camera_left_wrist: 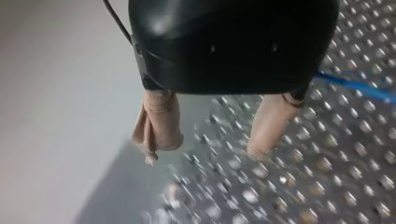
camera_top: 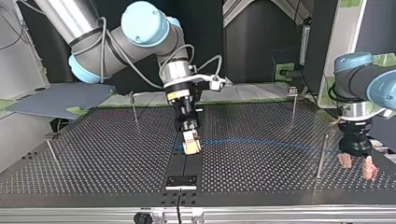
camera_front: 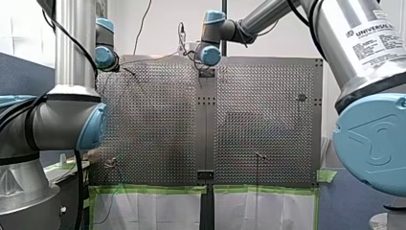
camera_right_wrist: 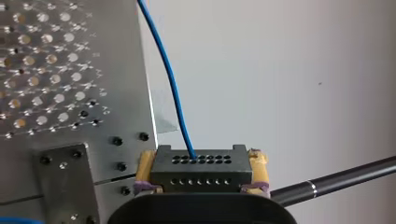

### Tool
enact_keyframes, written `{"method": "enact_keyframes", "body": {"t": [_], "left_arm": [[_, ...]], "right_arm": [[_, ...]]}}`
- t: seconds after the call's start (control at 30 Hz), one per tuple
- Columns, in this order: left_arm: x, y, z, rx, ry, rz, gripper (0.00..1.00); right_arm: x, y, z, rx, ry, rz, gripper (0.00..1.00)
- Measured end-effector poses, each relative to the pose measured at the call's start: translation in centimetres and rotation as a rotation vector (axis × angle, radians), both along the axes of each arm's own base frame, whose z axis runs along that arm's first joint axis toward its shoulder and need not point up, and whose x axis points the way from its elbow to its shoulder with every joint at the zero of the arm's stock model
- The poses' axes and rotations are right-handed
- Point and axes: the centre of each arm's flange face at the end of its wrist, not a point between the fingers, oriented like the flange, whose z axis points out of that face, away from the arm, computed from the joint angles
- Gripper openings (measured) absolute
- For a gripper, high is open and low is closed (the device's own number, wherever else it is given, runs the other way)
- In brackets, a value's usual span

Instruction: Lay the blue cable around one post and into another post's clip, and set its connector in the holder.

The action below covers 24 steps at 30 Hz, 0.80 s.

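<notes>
In the right wrist view my right gripper (camera_right_wrist: 201,163) is shut on a black connector block (camera_right_wrist: 201,175), held between yellow pads (camera_right_wrist: 145,169). The blue cable (camera_right_wrist: 168,79) runs out of the block's top. In the top view this gripper (camera_top: 191,145) hangs over the table's middle strip, a little behind a black holder plate (camera_top: 182,182) near the edge. From there the blue cable (camera_top: 261,142) runs along the table toward the view's right. My left gripper (camera_top: 357,164) stands open at that right edge, beige pads (camera_left_wrist: 161,123) apart with nothing between them and the blue cable (camera_left_wrist: 355,84) beside it.
Thin metal posts stand on the perforated table (camera_top: 93,154): one at the back left (camera_top: 134,109), one at the back right (camera_top: 293,107), one close to my left gripper (camera_top: 322,154), and one at the left edge (camera_top: 52,151). A dark rod (camera_right_wrist: 336,179) crosses beside my right gripper.
</notes>
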Motion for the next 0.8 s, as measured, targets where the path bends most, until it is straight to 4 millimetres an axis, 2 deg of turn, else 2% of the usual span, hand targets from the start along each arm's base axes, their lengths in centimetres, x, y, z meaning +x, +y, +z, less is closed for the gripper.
{"method": "enact_keyframes", "body": {"t": [0.17,0.43,0.63,0.8], "left_arm": [[1.2,0.6,-2.4,-0.002,0.034,0.005,1.00],[1.7,0.9,-4.3,-0.041,0.021,-0.007,1.00],[1.8,0.7,-6.6,-0.066,0.043,-0.022,1.00],[1.7,0.5,-7.0,-0.072,0.052,-0.027,1.00]], "right_arm": [[-0.2,-0.6,-0.5,0.010,-0.001,-0.027,0.00],[-1.4,-2.2,-1.5,0.047,0.017,-0.108,0.00],[-2.6,-3.8,-4.9,0.121,0.074,-0.177,0.00],[-4.5,-4.7,-7.6,0.188,0.086,-0.239,0.00]]}}
